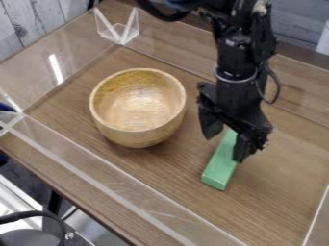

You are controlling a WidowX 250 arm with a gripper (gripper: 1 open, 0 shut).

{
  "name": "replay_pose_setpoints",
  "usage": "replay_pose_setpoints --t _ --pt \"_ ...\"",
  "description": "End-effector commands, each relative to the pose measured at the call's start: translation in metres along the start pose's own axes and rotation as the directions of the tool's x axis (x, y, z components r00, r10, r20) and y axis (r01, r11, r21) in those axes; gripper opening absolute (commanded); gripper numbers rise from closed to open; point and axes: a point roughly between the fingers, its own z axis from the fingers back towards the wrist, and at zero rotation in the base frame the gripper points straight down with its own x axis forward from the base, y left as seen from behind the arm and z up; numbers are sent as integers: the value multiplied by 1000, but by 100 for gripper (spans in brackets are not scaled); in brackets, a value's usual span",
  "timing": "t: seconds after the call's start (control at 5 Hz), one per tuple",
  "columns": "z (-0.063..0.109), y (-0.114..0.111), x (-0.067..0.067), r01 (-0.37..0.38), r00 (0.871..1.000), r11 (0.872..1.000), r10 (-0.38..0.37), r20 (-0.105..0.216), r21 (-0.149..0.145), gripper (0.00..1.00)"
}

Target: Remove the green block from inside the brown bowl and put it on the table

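The green block (220, 169) lies flat on the table (129, 168), to the right of the brown bowl (138, 105). The bowl is empty inside. My gripper (229, 135) points straight down over the far end of the block, its black fingers spread on either side of that end. The jaws stand open and the block rests on the wood, not lifted. The block's upper end is partly hidden behind the fingers.
Clear acrylic walls (77, 183) edge the tabletop on the near and left sides. A clear acrylic stand (118, 29) sits at the back left corner. Bare wood lies in front of the bowl and to the block's right.
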Motion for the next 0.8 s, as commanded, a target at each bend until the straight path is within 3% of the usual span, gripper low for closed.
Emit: replay_pose_setpoints --t 0.0,0.6 --pt "12 0 13 1 999 1000 -1 52 7 100" --pt "38 10 8 -19 999 1000 18 35 20 100"
